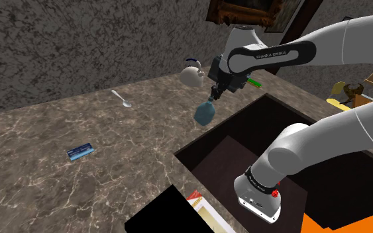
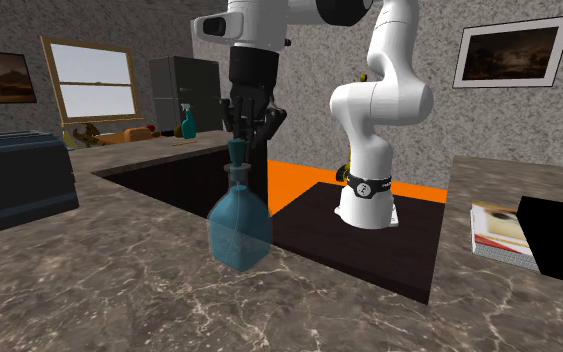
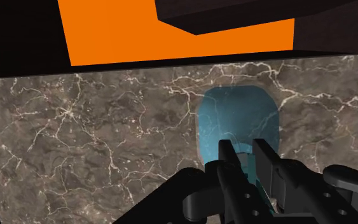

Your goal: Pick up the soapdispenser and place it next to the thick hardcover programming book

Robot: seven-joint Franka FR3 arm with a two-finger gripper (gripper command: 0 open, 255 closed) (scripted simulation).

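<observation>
The soap dispenser (image 1: 205, 112) is a see-through blue bottle with a narrow teal neck. It stands upright on the brown marble counter (image 1: 112, 172), close to the edge of a dark sunken recess. My black gripper (image 1: 215, 91) comes down from above and is shut on the neck. In the second exterior view the fingers (image 2: 254, 118) clasp the neck above the bottle (image 2: 239, 228). From the wrist, the gripper (image 3: 247, 159) pinches the teal neck, with the bottle's blue body (image 3: 238, 118) beyond. A small blue item (image 1: 79, 152) lies flat on the counter, far toward the shoulder view's left.
A dark sunken recess (image 1: 244, 152) holds my stand. A white kettle (image 1: 191, 73) and a spoon (image 1: 122, 99) lie behind the bottle. A white and red book stack (image 2: 499, 230) sits beside a black block (image 2: 559, 235). A dark box (image 2: 19, 180) stands at the second exterior view's left.
</observation>
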